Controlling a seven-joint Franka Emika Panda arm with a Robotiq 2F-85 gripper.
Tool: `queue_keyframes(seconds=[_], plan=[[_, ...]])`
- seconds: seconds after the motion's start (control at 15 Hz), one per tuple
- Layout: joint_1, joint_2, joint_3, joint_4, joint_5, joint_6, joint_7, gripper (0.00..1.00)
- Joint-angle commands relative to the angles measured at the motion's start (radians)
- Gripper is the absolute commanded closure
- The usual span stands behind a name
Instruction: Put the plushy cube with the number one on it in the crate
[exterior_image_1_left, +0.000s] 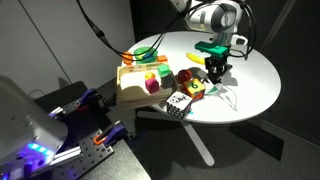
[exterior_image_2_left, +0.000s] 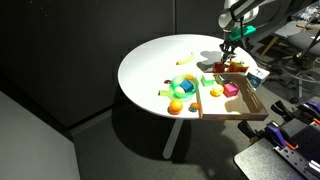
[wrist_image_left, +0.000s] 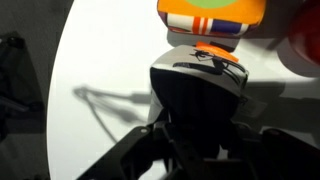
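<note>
The end effector (exterior_image_1_left: 215, 72) hangs low over the white table (exterior_image_1_left: 255, 90); whether its jaws grip anything cannot be told. An orange-topped plush cube (wrist_image_left: 210, 12) sits on the table just beyond its tips, outside the wooden crate (exterior_image_1_left: 128, 92). Its number is unreadable.

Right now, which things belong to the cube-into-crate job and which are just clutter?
Job: gripper; striped plush cube just ahead of it, number unreadable; wooden crate.
Clutter: green bowl; orange ball; dotted cube.
</note>
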Motion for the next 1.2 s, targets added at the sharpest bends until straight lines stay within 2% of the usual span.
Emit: queue_keyframes(seconds=[0.0, 0.2, 0.33, 0.47, 0.73, 1.13], plan=[[-0.006, -0.006, 0.002, 0.016, -0.002, -0.011, 0.023, 0.87], [-0.007, -0.021, 0.005, 0.004, 0.0, -0.007, 0.022, 0.95], [-0.007, -0.035, 0.007, -0.006, 0.002, -0.008, 0.022, 0.93], [-0.008, -0.049, 0.01, -0.009, 0.005, -0.022, 0.017, 0.96], [-0.008, -0.088, 0.02, -0.038, 0.006, -0.027, 0.002, 0.95], [-0.002, -0.164, 0.047, -0.148, 0.001, 0.005, -0.03, 0.95]])
